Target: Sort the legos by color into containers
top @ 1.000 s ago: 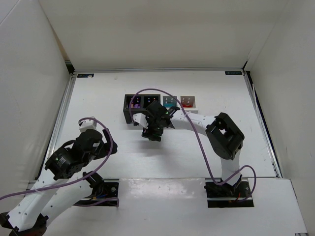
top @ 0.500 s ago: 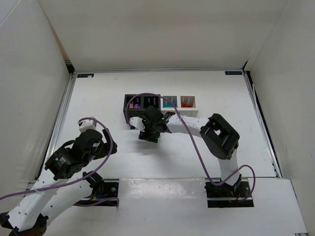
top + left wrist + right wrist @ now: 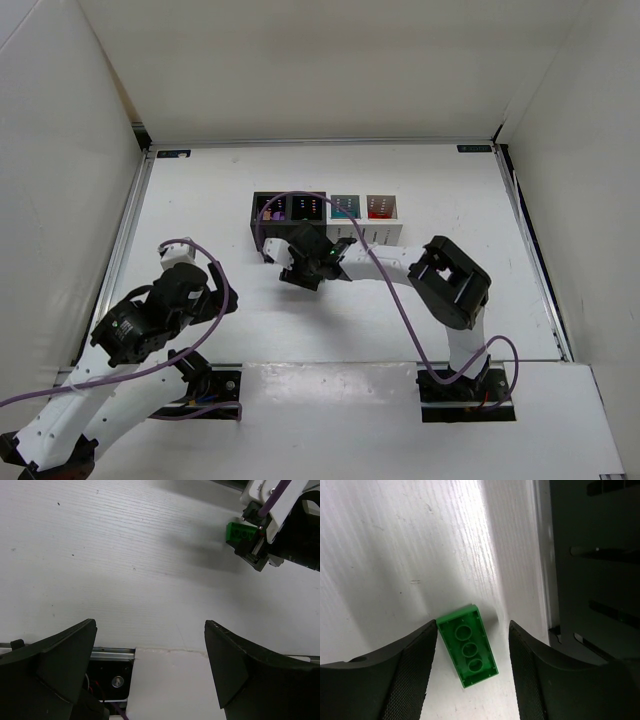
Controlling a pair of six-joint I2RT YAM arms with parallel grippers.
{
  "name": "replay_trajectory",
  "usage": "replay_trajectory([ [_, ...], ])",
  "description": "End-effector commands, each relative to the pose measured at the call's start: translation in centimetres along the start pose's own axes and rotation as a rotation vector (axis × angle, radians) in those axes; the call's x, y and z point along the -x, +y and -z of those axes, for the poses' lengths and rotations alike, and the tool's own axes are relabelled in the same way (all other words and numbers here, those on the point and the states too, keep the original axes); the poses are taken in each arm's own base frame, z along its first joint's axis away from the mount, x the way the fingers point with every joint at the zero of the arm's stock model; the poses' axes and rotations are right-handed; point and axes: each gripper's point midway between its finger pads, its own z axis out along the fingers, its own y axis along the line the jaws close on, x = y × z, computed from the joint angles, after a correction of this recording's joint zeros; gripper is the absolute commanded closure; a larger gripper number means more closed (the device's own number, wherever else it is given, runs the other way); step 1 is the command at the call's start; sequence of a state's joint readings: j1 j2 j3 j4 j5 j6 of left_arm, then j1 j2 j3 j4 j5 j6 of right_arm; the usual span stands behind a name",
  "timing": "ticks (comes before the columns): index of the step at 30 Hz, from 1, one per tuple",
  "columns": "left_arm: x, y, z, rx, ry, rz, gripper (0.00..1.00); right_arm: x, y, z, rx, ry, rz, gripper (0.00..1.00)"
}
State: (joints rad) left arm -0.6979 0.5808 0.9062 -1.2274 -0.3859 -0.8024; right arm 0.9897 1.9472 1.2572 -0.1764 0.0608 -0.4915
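One green lego brick (image 3: 468, 650) lies flat on the white desk (image 3: 200, 200), three round marks along its upper face, just beside the slotted front of one of the black containers (image 3: 590, 580). It is the only loose piece in view. The right tool (image 3: 472, 630) is set low over it with a finger on each side, jaws apart and not yet clamped. One finger is at the brick's corner and a gap shows on the other side. This placement is probably meant to pinch the brick across its short width. Four containers stand in one joined row, two black and two white. Purple, teal and red show inside three; the pieces are too small to count, and the second black bin's contents are unclear. One left tool (image 3: 150, 625), jaws wide apart and empty, hangs over the near desk edge, well apart from the brick, likely to leave the working arm room.
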Motion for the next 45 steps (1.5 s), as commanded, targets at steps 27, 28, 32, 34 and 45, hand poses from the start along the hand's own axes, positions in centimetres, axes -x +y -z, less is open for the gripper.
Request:
replay_trajectory([
  [27,1.2,-0.1,1.1,-0.026,-0.051,0.02,0.0,0.4,1.1,7.2,-0.077,0.006,-0.164,0.68],
  [28,1.2,-0.2,1.1,-0.027,-0.053,0.02,0.0,1.3,1.0,8.3,-0.082,-0.026,-0.167,0.69],
  [32,1.2,-0.2,1.0,-0.025,-0.054,0.022,0.0,5.3,-1.1,12.5,-0.142,-0.146,-0.175,0.69],
  [34,1.2,-0.2,1.0,-0.03,-0.054,0.025,0.0,6.3,-2.2,13.7,-0.156,-0.185,-0.186,0.69],
  [45,1.5,-0.3,1.1,-0.03,-0.059,0.021,0.0,12.1,-12.8,15.4,-0.304,-0.349,-0.248,0.71],
])
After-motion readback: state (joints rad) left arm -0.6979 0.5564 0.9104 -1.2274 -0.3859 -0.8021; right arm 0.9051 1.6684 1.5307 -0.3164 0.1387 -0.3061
